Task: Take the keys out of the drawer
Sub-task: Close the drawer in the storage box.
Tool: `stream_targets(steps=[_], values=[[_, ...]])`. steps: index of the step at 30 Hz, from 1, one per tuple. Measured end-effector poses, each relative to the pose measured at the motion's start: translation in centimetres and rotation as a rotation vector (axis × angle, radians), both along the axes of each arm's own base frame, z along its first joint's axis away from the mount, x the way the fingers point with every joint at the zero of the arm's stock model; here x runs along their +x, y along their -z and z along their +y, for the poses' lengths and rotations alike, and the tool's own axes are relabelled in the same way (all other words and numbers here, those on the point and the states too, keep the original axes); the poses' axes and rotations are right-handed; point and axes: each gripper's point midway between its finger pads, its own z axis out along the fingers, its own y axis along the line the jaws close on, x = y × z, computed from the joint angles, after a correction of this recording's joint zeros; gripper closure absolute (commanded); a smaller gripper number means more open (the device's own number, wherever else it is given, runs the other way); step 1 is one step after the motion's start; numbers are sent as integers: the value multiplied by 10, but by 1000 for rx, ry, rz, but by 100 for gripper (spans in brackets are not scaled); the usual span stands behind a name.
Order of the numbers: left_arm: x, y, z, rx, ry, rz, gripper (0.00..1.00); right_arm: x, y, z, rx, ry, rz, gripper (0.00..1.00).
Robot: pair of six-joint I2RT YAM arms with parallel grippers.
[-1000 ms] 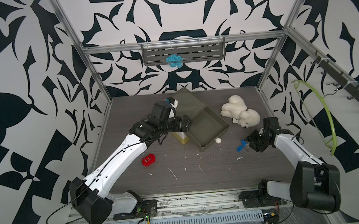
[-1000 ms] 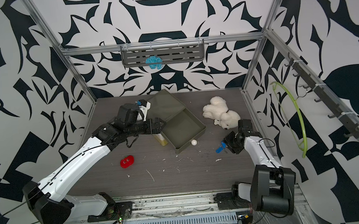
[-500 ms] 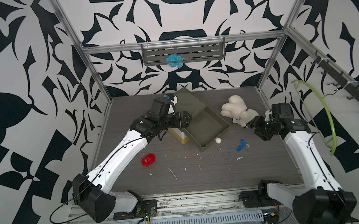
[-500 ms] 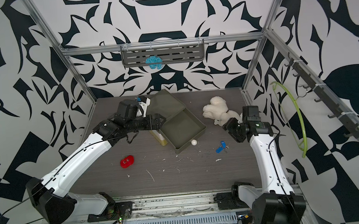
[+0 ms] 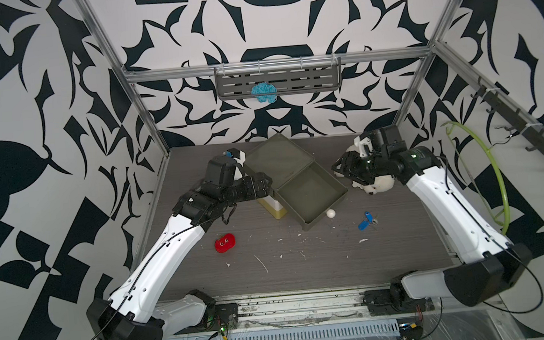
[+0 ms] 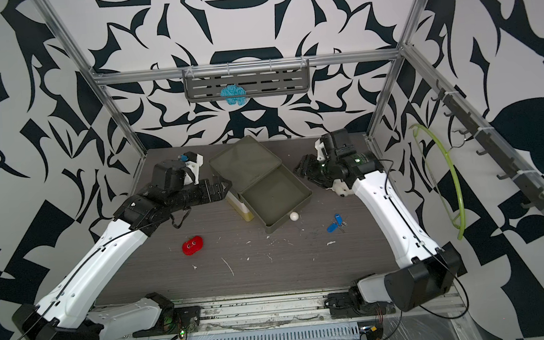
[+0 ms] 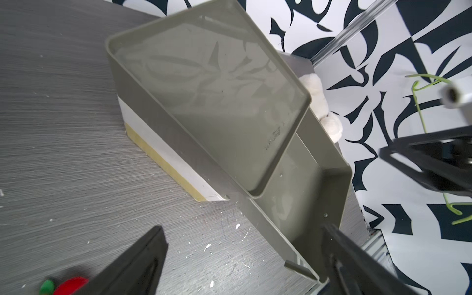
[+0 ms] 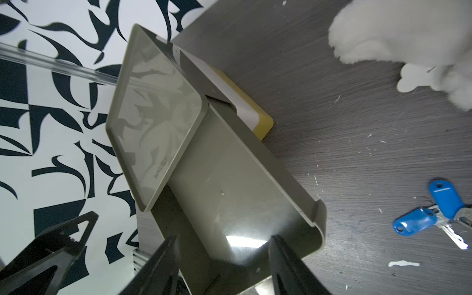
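Take 12 o'clock as the back wall. A red toy (image 5: 225, 243) lies on the counter (image 5: 305, 268), well out at 7 o'clock of the cabinet (image 5: 278, 158). The left tool (image 5: 263, 183) hangs released, its jaws spread wide and empty, just beside the cabinet on that same side. The drawer (image 5: 325, 213) is pulled out toward 4 o'clock. Its visible floor is bare, and a white ball (image 5: 331, 213) sits at its front wall. The keys (image 5: 367, 220), blue-tagged, lie on the counter at 3 o'clock of the drawer front, outside it, so the job looks done. The right tool (image 5: 338, 169) hovers released and empty at the drawer's 2 o'clock, over a plush toy (image 5: 378, 185).

Risks, as I judge them: a careless left-arm swing could shove the cabinet, and the right arm dropping could snag the plush or sweep the keys away.
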Motion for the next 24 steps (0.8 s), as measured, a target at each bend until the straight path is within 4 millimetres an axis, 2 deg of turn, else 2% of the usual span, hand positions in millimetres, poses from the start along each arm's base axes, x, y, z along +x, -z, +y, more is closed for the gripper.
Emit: stream_targets(steps=[5, 8, 11, 18, 24], values=[[8, -10, -1, 15, 3, 2, 1, -7, -4, -2, -39, 3, 39, 39], [26, -23, -13, 10, 22, -7, 1, -19, -9, -5, -34, -1, 43, 39], [46, -28, -31, -2, 50, 2, 7, -34, -6, -5, -20, -10, 62, 39], [78, -12, -67, -33, 116, 92, 32, -72, 26, -8, 26, -13, 165, 39], [82, 12, -78, -33, 141, 165, 34, -94, 54, -7, 68, -3, 248, 39]])
